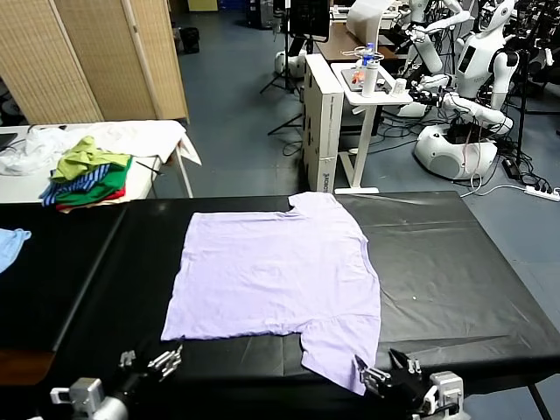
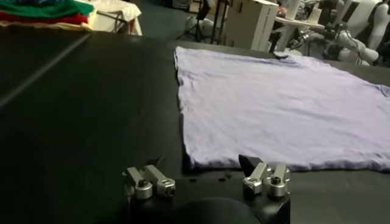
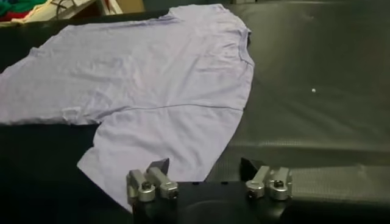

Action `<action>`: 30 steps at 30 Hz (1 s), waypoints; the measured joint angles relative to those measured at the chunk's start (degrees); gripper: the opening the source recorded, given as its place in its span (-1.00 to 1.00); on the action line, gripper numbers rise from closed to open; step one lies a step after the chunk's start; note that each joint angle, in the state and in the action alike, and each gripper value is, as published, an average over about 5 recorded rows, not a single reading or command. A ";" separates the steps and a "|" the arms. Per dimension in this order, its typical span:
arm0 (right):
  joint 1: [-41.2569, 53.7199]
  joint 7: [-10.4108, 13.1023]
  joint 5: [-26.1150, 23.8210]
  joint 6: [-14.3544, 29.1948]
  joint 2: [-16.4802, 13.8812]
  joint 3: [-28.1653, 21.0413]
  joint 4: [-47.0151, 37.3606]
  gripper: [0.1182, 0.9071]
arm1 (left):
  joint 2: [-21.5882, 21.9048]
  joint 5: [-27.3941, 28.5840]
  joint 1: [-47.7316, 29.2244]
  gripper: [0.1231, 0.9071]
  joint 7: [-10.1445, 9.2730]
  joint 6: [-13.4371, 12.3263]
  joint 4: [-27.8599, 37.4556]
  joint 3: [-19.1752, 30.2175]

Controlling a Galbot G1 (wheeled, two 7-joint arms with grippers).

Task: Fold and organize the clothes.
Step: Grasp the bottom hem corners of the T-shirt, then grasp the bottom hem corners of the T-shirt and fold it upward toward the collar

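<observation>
The pale lavender T-shirt (image 1: pixel 276 271) lies spread flat in the middle of the black table (image 1: pixel 455 262). One sleeve points to the far edge and the other sleeve (image 1: pixel 341 346) reaches the near edge. My left gripper (image 1: pixel 150 362) is open and empty, low over the table just short of the shirt's near left corner (image 2: pixel 192 159). My right gripper (image 1: pixel 385 367) is open and empty at the near sleeve's end. In the right wrist view the shirt (image 3: pixel 152 79) covers the left part of the table ahead, and one fingertip (image 3: pixel 159 167) of the right gripper (image 3: pixel 204 165) is over the sleeve's edge. The left gripper (image 2: pixel 201 165) holds nothing.
A pile of green, yellow and striped clothes (image 1: pixel 87 172) sits on a white table at the back left. A light blue cloth (image 1: pixel 10 245) lies at the black table's left edge. A white desk (image 1: pixel 337 122) and parked robots (image 1: pixel 464 96) stand beyond the table.
</observation>
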 joint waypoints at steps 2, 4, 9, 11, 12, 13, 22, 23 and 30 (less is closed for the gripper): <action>-0.05 -0.04 0.06 -0.01 0.01 -0.05 0.11 -0.66 | -0.06 0.23 0.11 0.33 0.01 -0.08 0.03 0.06; -0.16 -0.06 0.14 -0.04 0.01 0.00 0.35 -0.86 | -0.09 0.49 0.19 0.00 0.04 -0.14 0.06 0.10; -0.98 0.26 0.29 -0.07 -0.03 0.63 1.40 -0.95 | -0.25 1.08 0.48 -0.66 0.07 -0.34 0.10 0.14; -1.70 0.71 0.35 -0.21 -0.15 1.11 2.15 -0.95 | -0.35 1.26 0.72 -0.77 0.06 -0.44 0.02 0.13; -2.17 1.00 0.38 -0.40 -0.22 1.37 2.61 -0.95 | -0.39 1.36 0.84 -0.82 0.06 -0.48 -0.05 0.13; -2.74 1.32 0.39 -0.65 -0.28 1.64 3.13 -0.95 | -0.45 1.47 0.98 -0.86 0.04 -0.51 -0.17 0.13; -8.27 2.86 0.33 -1.61 -0.45 3.58 7.38 -0.95 | -1.46 3.02 3.75 -0.94 -0.55 -0.46 -2.80 -0.73; -8.46 2.86 0.42 -1.47 -0.52 3.80 7.58 -0.95 | -1.55 3.25 4.32 -0.94 -0.62 -0.45 -3.26 -0.86; -6.35 -0.11 1.03 3.92 -1.24 3.95 6.67 -0.95 | -1.96 3.74 8.32 -0.94 -1.12 -0.69 -6.36 -2.37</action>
